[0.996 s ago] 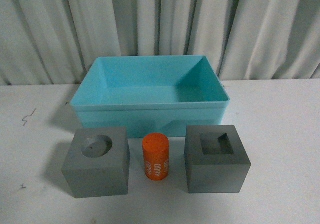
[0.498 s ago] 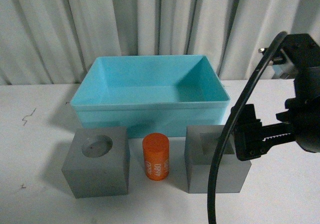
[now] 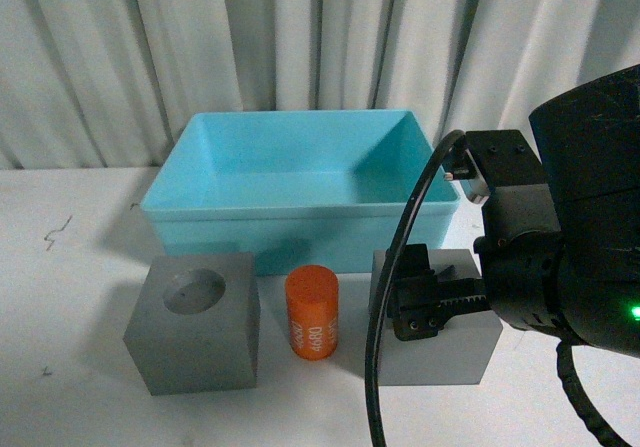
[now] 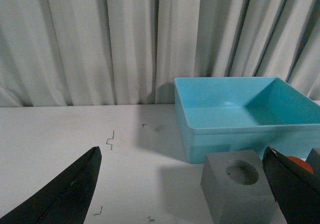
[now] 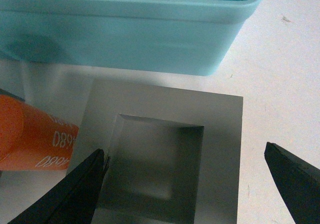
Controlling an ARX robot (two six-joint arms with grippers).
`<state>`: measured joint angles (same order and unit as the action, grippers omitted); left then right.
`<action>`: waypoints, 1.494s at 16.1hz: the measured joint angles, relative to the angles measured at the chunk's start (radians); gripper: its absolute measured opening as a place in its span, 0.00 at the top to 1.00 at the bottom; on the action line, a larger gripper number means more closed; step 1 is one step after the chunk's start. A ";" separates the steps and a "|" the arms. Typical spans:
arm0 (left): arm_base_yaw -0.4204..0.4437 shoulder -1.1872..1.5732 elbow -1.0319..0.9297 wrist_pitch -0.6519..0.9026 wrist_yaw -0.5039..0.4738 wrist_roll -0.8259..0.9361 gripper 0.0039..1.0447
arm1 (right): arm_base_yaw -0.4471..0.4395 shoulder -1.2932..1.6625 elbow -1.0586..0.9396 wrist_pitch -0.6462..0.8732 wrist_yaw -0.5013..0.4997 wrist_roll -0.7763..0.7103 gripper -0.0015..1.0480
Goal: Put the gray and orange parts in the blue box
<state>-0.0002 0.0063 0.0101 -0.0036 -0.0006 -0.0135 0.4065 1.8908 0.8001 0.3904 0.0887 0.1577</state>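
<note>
Three parts stand in a row before the blue box (image 3: 300, 235): a gray cube with a round recess (image 3: 195, 322), an orange cylinder (image 3: 312, 312) with white lettering, and a gray cube with a square recess (image 3: 440, 352). My right gripper (image 3: 412, 297) hangs open over the square-recess cube and hides its top. In the right wrist view that cube (image 5: 165, 159) lies between the spread fingers of the right gripper (image 5: 185, 150), beside the orange cylinder (image 5: 30, 134). My left gripper (image 4: 181, 151) is open and empty, back from the round-recess cube (image 4: 240, 184) and the blue box (image 4: 235, 129).
A pleated white curtain (image 3: 300, 47) closes off the back of the white table (image 3: 70, 297). The right arm's black cable (image 3: 385, 307) loops down in front of the square-recess cube. Small dark marks dot the table (image 4: 110, 140) at the left.
My right arm has come into the front view from the right and moved left and lower over the square-recess cube. The parts and the box have not moved.
</note>
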 joint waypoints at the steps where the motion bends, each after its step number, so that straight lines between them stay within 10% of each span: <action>1: 0.000 0.000 0.000 0.000 0.000 0.000 0.06 | 0.000 0.004 0.002 0.003 0.007 0.005 0.06; 9: 0.000 0.000 0.000 0.000 0.000 0.000 0.06 | -0.021 0.069 0.021 0.026 0.029 0.069 0.10; 16: 0.000 0.000 0.000 0.000 0.000 0.000 0.06 | -0.029 0.063 0.008 0.037 0.042 0.079 0.79; 20: 0.000 0.000 0.000 0.000 0.000 0.000 0.06 | -0.068 -0.224 -0.097 -0.051 -0.004 0.033 0.82; 24: 0.000 0.000 0.000 0.000 0.000 0.000 0.06 | -0.139 -0.257 0.235 -0.018 -0.023 -0.060 0.82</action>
<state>-0.0002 0.0063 0.0101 -0.0036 -0.0006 -0.0135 0.2672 1.6341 1.0351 0.3721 0.0662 0.0982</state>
